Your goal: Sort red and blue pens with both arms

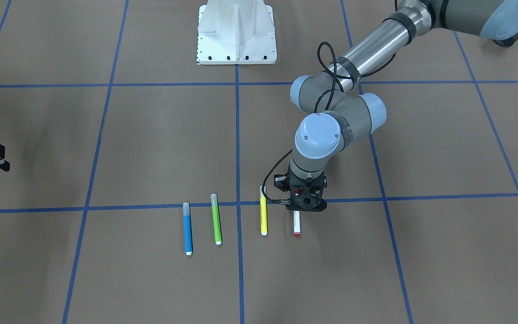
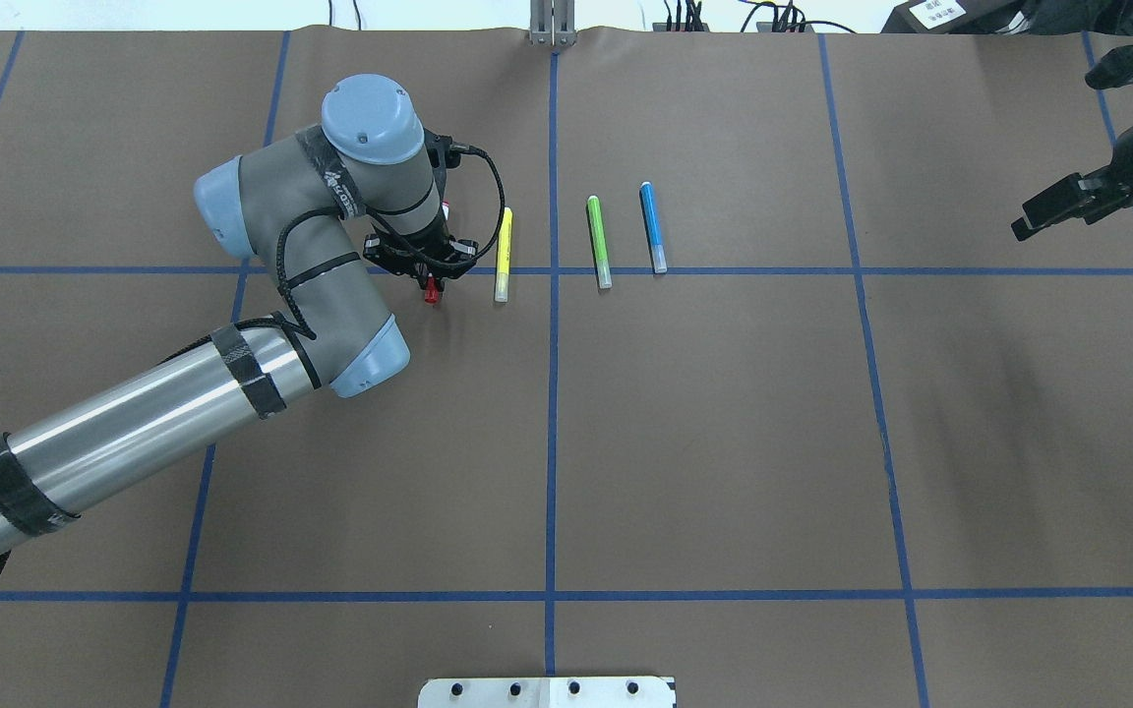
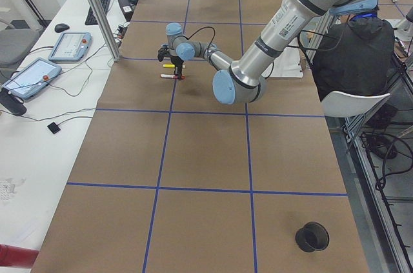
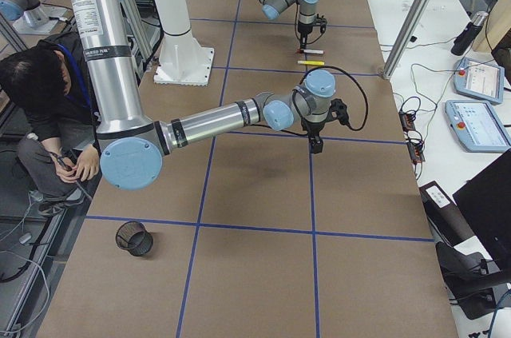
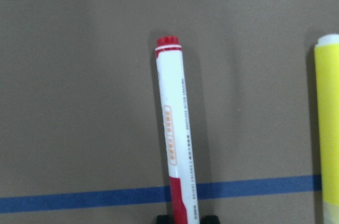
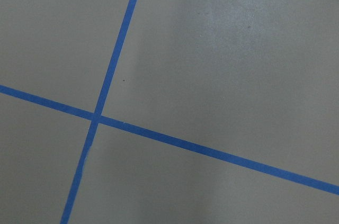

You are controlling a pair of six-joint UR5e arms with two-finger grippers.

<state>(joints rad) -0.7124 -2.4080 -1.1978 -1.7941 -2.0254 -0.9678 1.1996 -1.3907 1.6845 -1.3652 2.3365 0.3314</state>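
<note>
Closest to my left wrist camera is the red marker (image 5: 177, 144), lying flat on the brown tabletop (image 1: 151, 135). Its white barrel crosses a blue tape line (image 5: 79, 198), and its red end points away from me. My left gripper (image 1: 305, 206) is down over the cap end. Two black fingertips (image 5: 163, 217) sit snug against either side of the red cap, so the gripper is closed on the marker. From behind me, only the red cap pokes out beneath the gripper.

Just beside the marker, towards my right, lies the yellow pen (image 1: 263, 217), then the green pen (image 1: 216, 219), then the blue pen (image 1: 187, 229). All four are roughly parallel in one row and apart from each other. The blue pen lies flat at the far end of that row, its clear cap at the tape line.

My right gripper (image 2: 1053, 208) hangs above the tabletop, well apart from the pens. I cannot tell how its jaws stand.
</note>
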